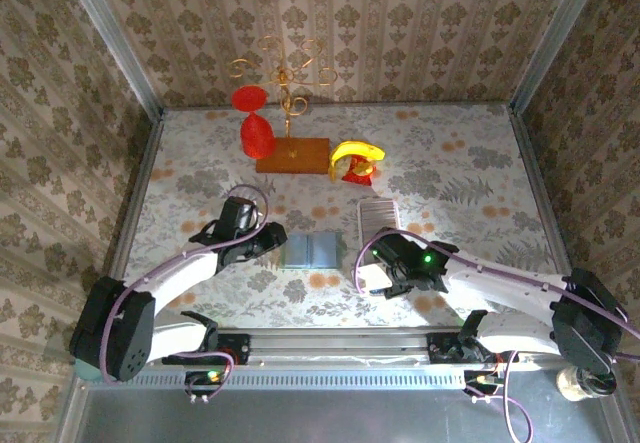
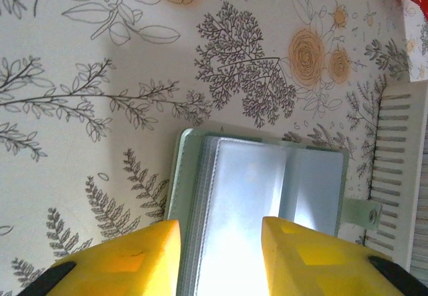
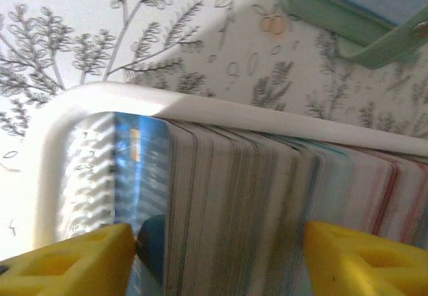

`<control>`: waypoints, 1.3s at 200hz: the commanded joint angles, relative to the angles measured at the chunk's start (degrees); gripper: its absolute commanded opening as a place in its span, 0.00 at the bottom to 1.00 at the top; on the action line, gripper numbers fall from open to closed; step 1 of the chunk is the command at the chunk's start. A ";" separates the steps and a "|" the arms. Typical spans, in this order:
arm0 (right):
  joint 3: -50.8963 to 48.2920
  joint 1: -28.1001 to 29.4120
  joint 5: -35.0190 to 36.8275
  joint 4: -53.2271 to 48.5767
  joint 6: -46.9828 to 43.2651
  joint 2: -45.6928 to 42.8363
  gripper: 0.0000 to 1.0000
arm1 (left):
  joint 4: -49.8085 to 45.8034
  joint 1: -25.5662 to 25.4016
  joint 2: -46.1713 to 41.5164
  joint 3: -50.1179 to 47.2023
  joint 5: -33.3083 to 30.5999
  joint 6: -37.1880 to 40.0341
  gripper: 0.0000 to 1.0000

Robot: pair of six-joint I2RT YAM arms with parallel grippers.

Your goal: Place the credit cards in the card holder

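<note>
OK, starting on your left: the left gripper point(image 2: 219, 232) is sitting over the near-left part of the card holder point(image 2: 314, 182). Its fingers point(image 2: 127, 262) are set at a narrowish gap w/ the clear sleeves running between them. You're hovering above that side, so the pads aren't actually biting. The holder is lying open and flat on the floral table point(image 2: 100, 75), between the two arms. Its pale tab point(image 2: 361, 213) is pointing toward the white tray point(image 2: 401, 176) just beside it.

Moving right: the credit cards point(image 3: 267, 202) are standing on edge, packed in a row inside that tray, w/ a blue card point(image 3: 144, 169) at the end by the tray's rounded corner. The right gripper point(image 3: 217, 232) is hanging over the stack, fingers wide and straddling a good chunk of the cards. It isn't gripping anything, as far as I can see.

Step in hand, imo: you're picking a card out of the tray. No card is showing in the sleeves, so the task is looking barely begun.

The next move is calling for a much narrower bite, since you're spanning many cards & want one. Come in on the blue end card, pinch its top edge only and lift straight up so the neighbours aren't dragging. Then carry it left to an open sleeve, w/ the left side steadying the holder while you're feeding it in.
</note>
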 commanded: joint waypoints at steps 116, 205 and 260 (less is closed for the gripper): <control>2.14 0.35 3.02 -7.80 0.28 -4.08 0.36 | -3.33 0.31 -1.47 -2.47 -0.06 0.68 0.29; 3.87 1.02 2.80 -8.18 3.18 -6.48 0.14 | -3.33 0.03 -1.47 -2.56 0.03 0.51 0.25; 6.10 2.10 -0.07 -12.00 4.88 -8.10 0.07 | -3.25 0.01 -1.22 -2.50 0.16 0.68 0.24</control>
